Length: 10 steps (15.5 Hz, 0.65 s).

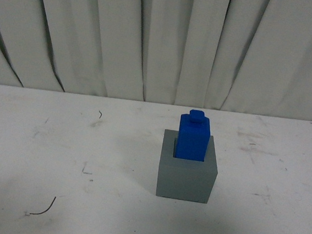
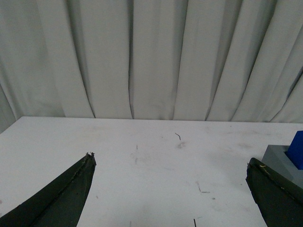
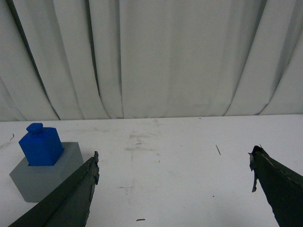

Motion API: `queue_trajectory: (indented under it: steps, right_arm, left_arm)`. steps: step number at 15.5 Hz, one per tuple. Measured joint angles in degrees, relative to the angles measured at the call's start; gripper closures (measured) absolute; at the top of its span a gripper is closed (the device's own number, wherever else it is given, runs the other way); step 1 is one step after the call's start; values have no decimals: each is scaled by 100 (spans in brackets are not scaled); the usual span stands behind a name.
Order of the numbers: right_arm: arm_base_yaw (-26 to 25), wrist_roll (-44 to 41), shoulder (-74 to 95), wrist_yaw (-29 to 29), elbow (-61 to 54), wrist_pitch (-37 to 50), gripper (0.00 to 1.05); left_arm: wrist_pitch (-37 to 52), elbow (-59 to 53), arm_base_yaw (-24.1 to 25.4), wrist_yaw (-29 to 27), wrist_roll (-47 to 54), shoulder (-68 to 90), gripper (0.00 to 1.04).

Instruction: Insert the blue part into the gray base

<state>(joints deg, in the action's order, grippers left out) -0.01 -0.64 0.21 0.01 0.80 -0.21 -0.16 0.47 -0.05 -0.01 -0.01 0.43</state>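
Observation:
The blue part [image 1: 194, 136] stands upright with its lower end sunk in the recess of the gray base [image 1: 186, 178], a little right of the table's middle; its small knob is on top. Neither arm shows in the front view. My left gripper [image 2: 170, 163] is open over bare table, with the gray base [image 2: 279, 158] and an edge of the blue part [image 2: 297, 150] just beyond one finger. My right gripper [image 3: 174, 158] is open too, holding nothing; the blue part [image 3: 41, 144] and gray base [image 3: 45, 175] sit beside its other finger.
The white table [image 1: 58, 157] carries scuffs and small dark marks. A pleated white curtain [image 1: 163, 40] hangs along its far edge.

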Motion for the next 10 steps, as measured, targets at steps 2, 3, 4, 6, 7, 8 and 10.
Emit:
queue_trajectory:
  steps: [2,3,4,6,7,8,10]
  right_arm:
    - [0,0,0,0,0,0,6]
    - [0,0,0,0,0,0,6]
    - [0,0,0,0,0,0,6]
    - [0,2,0,0,0,0,6]
    - [0,0,0,0,0,0,6]
    - [0,2,0,0,0,0,6]
    - [0,0,0,0,0,0,6]
  left_arm:
    - [0,0,0,0,0,0,7]
    - [0,0,0,0,0,0,7]
    - [0,0,0,2,2,0,7]
    - [0,0,0,0,0,0,7]
    - [0,0,0,0,2,0,7]
    - [0,0,0,2,2,0,7]
    - [0,0,0,2,2,0,7]
